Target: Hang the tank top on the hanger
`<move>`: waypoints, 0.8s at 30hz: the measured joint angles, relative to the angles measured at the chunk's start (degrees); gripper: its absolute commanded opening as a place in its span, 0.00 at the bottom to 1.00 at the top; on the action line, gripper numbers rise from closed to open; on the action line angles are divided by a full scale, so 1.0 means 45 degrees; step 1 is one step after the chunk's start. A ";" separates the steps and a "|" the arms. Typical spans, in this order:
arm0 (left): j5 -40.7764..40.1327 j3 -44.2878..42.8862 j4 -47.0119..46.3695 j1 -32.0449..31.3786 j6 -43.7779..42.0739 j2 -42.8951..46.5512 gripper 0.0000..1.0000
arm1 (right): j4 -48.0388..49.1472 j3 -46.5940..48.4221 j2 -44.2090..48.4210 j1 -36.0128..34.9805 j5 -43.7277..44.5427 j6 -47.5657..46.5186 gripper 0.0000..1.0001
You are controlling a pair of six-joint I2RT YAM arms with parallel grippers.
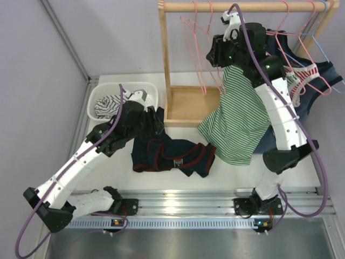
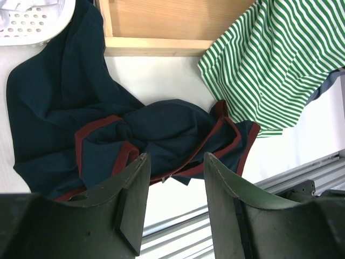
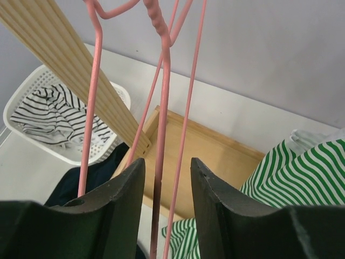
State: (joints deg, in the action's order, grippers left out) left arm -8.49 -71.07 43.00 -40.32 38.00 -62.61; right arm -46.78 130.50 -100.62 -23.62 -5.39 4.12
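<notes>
Tank top (image 2: 172, 129): soft matt cloth, creased.
Hanger (image 3: 163, 108): smooth pink coated wire, slight sheen.
Rack (image 1: 164, 54): pale unvarnished-looking wood.
Basket (image 1: 105, 86): white perforated plastic.
Desk (image 1: 161, 181): matt white.

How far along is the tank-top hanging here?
Done: nothing; the tank top lies crumpled on the table. In hand: the right gripper, open, straddles the pink hanger on the rack; the left gripper hovers open over the tank top. Left: grip the hanger, thread the top on.

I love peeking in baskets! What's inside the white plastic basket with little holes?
A crumpled black-and-white striped cloth lies inside the white plastic basket. The black left arm covers the basket's near right corner, and anything beneath the cloth is hidden.
</notes>
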 measured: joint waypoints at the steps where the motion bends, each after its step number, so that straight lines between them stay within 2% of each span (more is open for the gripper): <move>1: -0.0005 0.0000 0.0058 0.0000 0.0000 0.0005 0.49 | 0.0005 0.0024 -0.0039 -0.0010 0.0034 -0.0024 0.40; 17: -0.0044 -0.0015 0.0272 0.0000 0.0005 0.0058 0.49 | -0.0024 0.0301 -0.0539 -0.0321 0.0461 -0.0223 0.36; 20: -0.0049 -0.0015 0.0272 0.0000 0.0005 0.0058 0.49 | -0.0019 0.0364 -0.0602 -0.0393 0.0583 -0.0267 0.28; 22: -0.0053 -0.0015 0.0272 0.0000 0.0005 0.0058 0.49 | -0.0034 0.0364 -0.0622 -0.0393 0.0714 -0.0335 0.13; 23: -0.0073 -0.0015 0.0272 0.0000 0.0005 0.0058 0.49 | -0.0034 0.0364 -0.0636 -0.0393 0.0767 -0.0340 0.00; 24: -0.0087 -0.0015 0.0272 0.0000 0.0000 0.0058 0.49 | -0.0034 0.0364 -0.0641 -0.0393 0.0850 -0.0384 0.00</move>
State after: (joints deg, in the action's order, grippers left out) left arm -8.88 -71.13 44.23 -40.32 38.00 -62.35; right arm -46.94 132.14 -103.50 -25.39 -1.56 2.39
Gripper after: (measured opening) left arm 0.494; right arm 0.092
